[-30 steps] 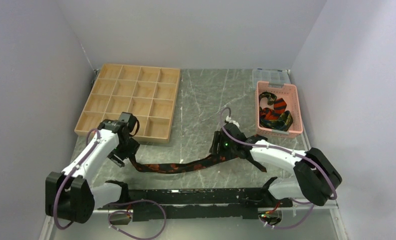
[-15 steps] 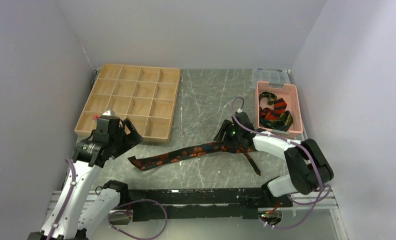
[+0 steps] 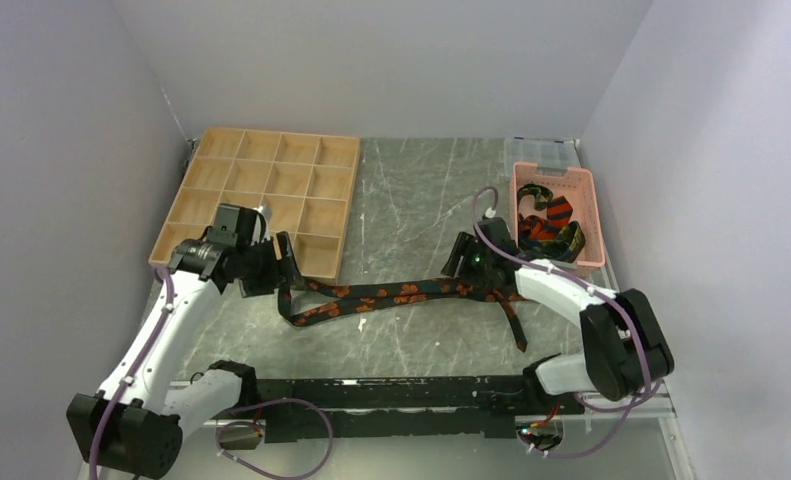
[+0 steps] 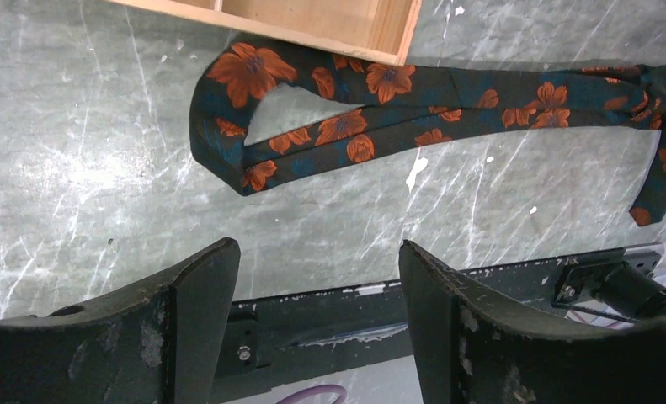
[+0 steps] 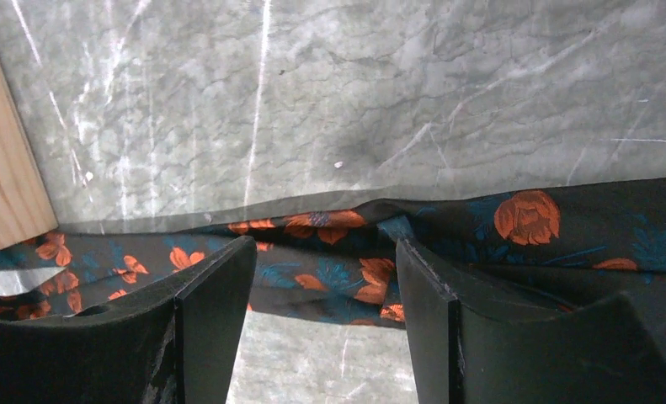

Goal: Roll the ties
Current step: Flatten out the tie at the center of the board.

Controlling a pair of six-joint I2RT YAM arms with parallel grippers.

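One tie (image 3: 371, 297), black with orange-red flowers, lies stretched across the table. Its left end is folded back on itself in a loop (image 4: 228, 156) next to the wooden tray's corner. Its narrow tail (image 3: 514, 330) trails toward the near right. My left gripper (image 3: 283, 260) is open and empty well above the table near that folded end; in the left wrist view the gripper (image 4: 317, 252) has only table and the base rail between its fingers. My right gripper (image 3: 459, 262) is open over the tie's right part; in the right wrist view the tie lies right under and between the gripper's fingers.
A wooden compartment tray (image 3: 274, 190) stands at the far left, its corner (image 4: 380, 34) close to the folded end. A pink slotted basket (image 3: 593, 215) at the far right holds other striped ties (image 3: 546, 228). A clear box (image 3: 541, 150) sits behind it.
My left gripper let go of the tie's left end, lifted away, then came back beside the tray. The tie slid away from me and its left end now lies folded over. My right gripper moved farther back and right.
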